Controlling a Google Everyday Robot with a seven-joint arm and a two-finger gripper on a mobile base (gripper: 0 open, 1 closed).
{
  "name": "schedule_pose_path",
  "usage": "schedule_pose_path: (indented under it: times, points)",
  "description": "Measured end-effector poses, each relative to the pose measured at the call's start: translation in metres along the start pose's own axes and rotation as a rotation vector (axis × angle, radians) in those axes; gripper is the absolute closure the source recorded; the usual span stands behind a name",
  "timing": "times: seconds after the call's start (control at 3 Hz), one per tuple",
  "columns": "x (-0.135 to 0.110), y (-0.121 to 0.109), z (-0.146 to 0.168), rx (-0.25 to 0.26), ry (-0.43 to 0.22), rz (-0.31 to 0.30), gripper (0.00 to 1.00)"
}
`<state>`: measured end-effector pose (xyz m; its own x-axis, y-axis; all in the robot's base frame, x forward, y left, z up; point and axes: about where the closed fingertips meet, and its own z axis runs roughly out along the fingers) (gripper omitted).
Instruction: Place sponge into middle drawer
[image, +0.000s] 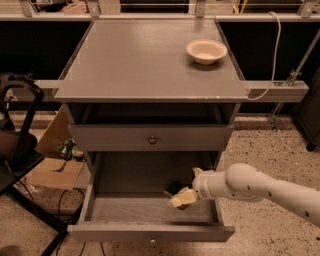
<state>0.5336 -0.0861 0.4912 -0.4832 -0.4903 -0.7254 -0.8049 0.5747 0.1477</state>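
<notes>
Where the middle drawer (131, 210) stands open, sponge (174, 188) inside, hand (181, 199) touching it, grip impossible to tell.

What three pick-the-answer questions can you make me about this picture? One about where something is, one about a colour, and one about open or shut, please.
1. Where is the gripper?
A) on top of the cabinet
B) inside the middle drawer
C) down on the floor

2. What colour is the bowl?
A) red
B) cream
C) blue

3. How is the upper drawer?
A) partly open
B) pulled right out
C) taken away

Answers:
1 B: it reaches into the drawer's right side, with the sponge at its tip.
2 B: it looks pale cream against the grey cabinet top.
3 A: its front stands partly pulled out, while the middle drawer below is pulled open.
</notes>
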Motion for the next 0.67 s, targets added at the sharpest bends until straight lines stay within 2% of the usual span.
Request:
schedule_pose_path:
  times: [0.33,0.67]
  points:
    - [-0.034,0.008,-0.044,-0.043,0.001,-0.032,0.0]
    - [-0.067,0.022,-0.103,-0.071,0.001,-0.09,0.0]
